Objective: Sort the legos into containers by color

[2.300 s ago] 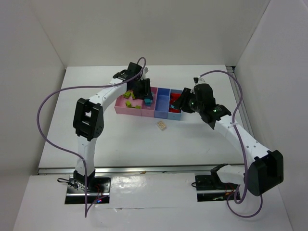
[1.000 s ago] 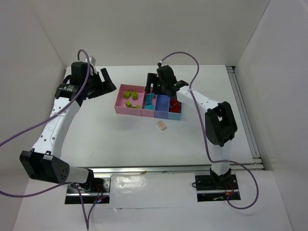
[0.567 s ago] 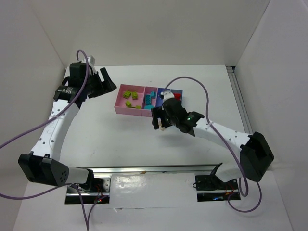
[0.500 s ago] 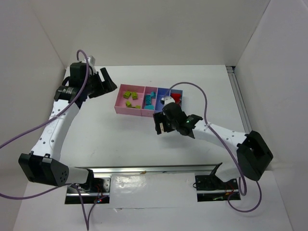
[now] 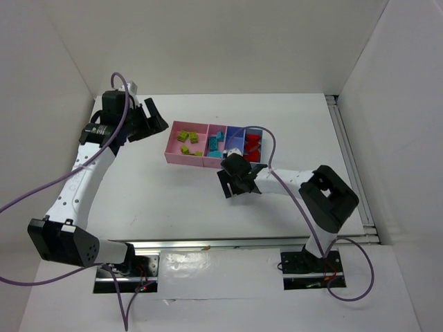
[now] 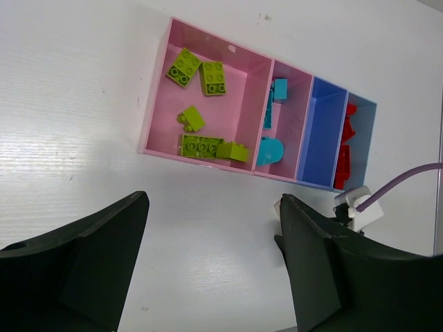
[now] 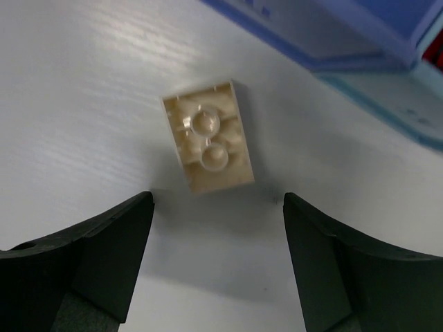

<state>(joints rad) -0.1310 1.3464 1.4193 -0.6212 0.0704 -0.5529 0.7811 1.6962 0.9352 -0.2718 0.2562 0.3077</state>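
Observation:
The tray (image 5: 181, 160) holds lime legos (image 6: 201, 72) in its big pink section, cyan ones (image 6: 271, 107) in the narrow pink one and red ones (image 6: 345, 149) in the light blue end; the periwinkle section (image 6: 325, 131) looks bare. One cream lego (image 7: 208, 136) lies hollow side up on the table in front of the tray. My right gripper (image 7: 216, 207) hangs open low over it, the brick just past its fingertips and untouched. In the top view this gripper (image 5: 235, 181) hides the brick. My left gripper (image 5: 149, 119) is open and holds nothing, raised left of the tray.
White walls enclose the table on three sides. The tray's blue corner (image 7: 360, 41) sits close beyond the cream brick. A purple cable (image 5: 266, 149) loops over the tray's right end. Bare tabletop spreads left of and in front of the tray.
My right arm swung from above the tray down to the table in front of it, ending over the cream brick. The left arm rose and moved off to the left.

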